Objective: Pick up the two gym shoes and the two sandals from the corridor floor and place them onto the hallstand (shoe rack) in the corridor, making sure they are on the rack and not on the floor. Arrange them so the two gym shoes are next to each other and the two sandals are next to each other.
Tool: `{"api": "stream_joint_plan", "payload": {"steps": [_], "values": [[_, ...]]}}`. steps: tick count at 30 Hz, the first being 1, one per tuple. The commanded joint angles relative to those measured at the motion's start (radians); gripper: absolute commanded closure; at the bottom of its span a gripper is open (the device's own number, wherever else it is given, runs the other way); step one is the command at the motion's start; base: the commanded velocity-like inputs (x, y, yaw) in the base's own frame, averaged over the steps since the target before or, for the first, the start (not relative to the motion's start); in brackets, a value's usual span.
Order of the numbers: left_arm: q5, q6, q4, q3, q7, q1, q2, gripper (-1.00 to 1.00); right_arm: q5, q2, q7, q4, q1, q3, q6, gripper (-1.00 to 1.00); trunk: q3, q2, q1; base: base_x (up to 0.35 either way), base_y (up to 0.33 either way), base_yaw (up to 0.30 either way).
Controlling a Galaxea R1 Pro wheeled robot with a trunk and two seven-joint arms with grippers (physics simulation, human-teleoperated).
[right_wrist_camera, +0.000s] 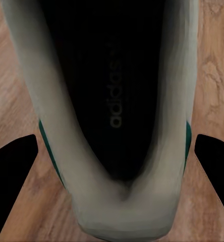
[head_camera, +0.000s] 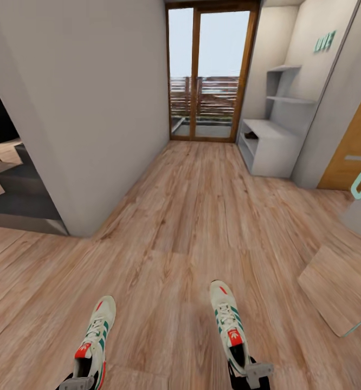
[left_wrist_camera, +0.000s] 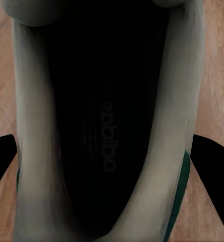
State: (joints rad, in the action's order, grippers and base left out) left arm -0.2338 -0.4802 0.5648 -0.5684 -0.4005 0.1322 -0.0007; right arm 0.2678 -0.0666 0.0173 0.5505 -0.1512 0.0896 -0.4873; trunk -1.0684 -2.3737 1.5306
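Sneakers, one held at the heel in each gripper: left shoe (head_camera: 94,336) in left gripper (head_camera: 76,383), right shoe (head_camera: 230,325) in right gripper (head_camera: 252,374); toes forward, hallstand (head_camera: 272,146) far ahead-right.

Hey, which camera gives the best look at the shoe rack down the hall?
The head view: the hallstand stands whole by the right wall, under the mint letters. Both wrist views look into a gym shoe over floor, giving nothing of the rack.
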Motion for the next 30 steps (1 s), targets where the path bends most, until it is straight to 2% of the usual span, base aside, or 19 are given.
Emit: {"api": "stream_joint_plan", "payload": {"steps": [1,7,21,30], "values": [[-0.006,-0.005,0.000,-0.009,-0.008,0.001,-0.001,1.00,0.010,-0.002,0.001,-0.001,-0.001,0.006,-0.004,1.00,-0.001,0.000,0.000,0.334,0.000,0.000],[-0.006,-0.005,0.000,-0.010,-0.008,0.001,-0.001,1.00,0.010,-0.002,0.001,-0.002,-0.001,0.006,-0.004,1.00,0.000,0.000,0.000,0.334,0.039,-0.048],[-0.005,-0.008,-0.005,-0.015,-0.008,0.001,0.001,1.00,0.010,-0.002,0.001,-0.002,-0.001,0.005,-0.004,1.00,0.012,0.000,0.000,0.310,0.161,-0.204],[-0.006,-0.008,-0.005,-0.015,-0.008,0.001,0.001,1.00,0.010,-0.002,0.002,-0.003,-0.001,0.006,-0.004,1.00,0.013,0.000,0.000,0.294,0.200,-0.035]]}}
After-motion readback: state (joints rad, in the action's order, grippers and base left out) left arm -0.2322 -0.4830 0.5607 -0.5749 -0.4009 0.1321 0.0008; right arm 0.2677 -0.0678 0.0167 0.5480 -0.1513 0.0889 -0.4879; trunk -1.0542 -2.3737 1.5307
